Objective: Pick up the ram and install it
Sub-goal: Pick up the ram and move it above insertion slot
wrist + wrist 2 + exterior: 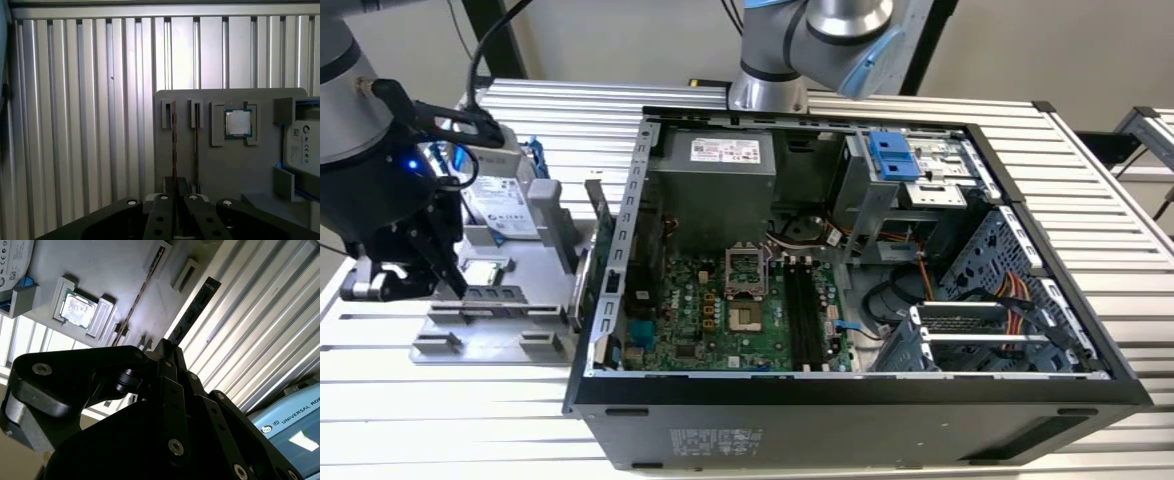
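Gripper [176,196]: black fingers pinched together on one end of the ram.
Ram [192,310]: thin dark stick, held in the air, out of its holder on the grey tray, beside a second stick [196,145].
Computer case [854,250]: open, just beside the tray.

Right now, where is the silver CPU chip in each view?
Exterior view: CPU chip on the grey tray, at the exterior view's left.
Second wrist view: CPU chip in its tray recess, beside the hard drive.
First wrist view: CPU chip in that recess, beside the hard drive.
Shared landmark: the grey tray.
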Robot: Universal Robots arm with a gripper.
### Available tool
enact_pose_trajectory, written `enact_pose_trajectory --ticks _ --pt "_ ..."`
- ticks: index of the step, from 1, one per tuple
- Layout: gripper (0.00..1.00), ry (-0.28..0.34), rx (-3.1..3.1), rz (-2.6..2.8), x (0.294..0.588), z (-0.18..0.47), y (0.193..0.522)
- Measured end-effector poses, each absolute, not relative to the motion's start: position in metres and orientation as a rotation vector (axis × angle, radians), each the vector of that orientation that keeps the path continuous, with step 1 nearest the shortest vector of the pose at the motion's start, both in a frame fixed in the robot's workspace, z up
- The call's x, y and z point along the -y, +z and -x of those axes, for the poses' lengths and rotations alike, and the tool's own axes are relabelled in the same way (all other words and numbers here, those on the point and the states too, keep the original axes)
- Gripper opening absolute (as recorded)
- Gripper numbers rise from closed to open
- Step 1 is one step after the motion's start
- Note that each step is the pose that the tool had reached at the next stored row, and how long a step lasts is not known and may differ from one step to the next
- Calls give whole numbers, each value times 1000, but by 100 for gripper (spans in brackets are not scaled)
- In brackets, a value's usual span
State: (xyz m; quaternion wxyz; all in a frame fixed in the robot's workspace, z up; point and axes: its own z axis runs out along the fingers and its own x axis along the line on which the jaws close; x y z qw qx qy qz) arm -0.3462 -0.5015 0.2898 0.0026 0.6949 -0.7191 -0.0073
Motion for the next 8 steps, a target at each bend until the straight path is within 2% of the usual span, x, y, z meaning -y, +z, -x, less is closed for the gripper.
enact_pose_trajectory --ticks 8 --pt "0 -23 2255 -2179 502 346 294"
